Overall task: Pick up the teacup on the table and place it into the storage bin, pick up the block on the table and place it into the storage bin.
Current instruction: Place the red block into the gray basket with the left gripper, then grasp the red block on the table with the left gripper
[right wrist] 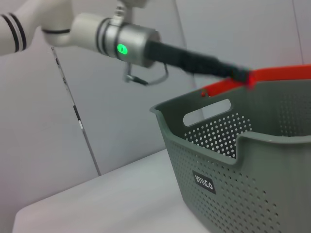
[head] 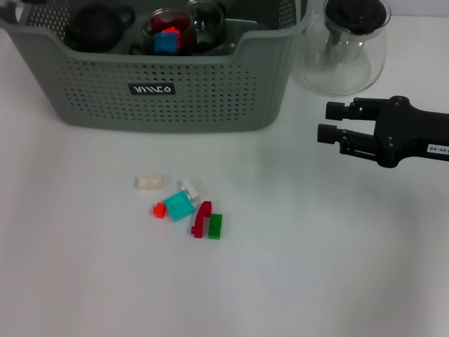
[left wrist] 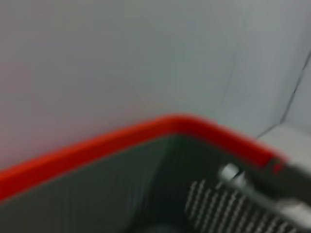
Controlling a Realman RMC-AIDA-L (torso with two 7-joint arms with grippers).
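**Bin holds cups and blocks; loose blocks in front of it**

The bin (head: 175, 91) is a big grey-green plastic basket with perforated walls, a dipped front rim and a small black label with white lettering on its front face. From the right wrist view a cut-out handle shows in its end wall, and a red edge runs along behind its far rim.

Inside the bin a clear glass teacup (head: 168, 29) holds a blue block and a red piece. A second glass cup (head: 205, 24) sits just beside it, and a dark round item (head: 98, 27) lies toward the bin's left end. Just right of the bin, outside it, stands a glass pot (head: 347, 45) with a black lid.

In front of the bin, well apart from it, a small cluster of blocks lies on the white table (head: 337, 267): a pale block (head: 149, 181), a white one (head: 188, 187), a teal one (head: 178, 206), a small red one (head: 159, 210), a dark red one (head: 201, 219) and a green one (head: 215, 225).

The right gripper (head: 326, 121) hangs to the bin's right, in front of the pot, its fingers parted and holding nothing. The left arm (right wrist: 121, 41) reaches over the bin's far side; whether its pincer is open or closed, I cannot tell.
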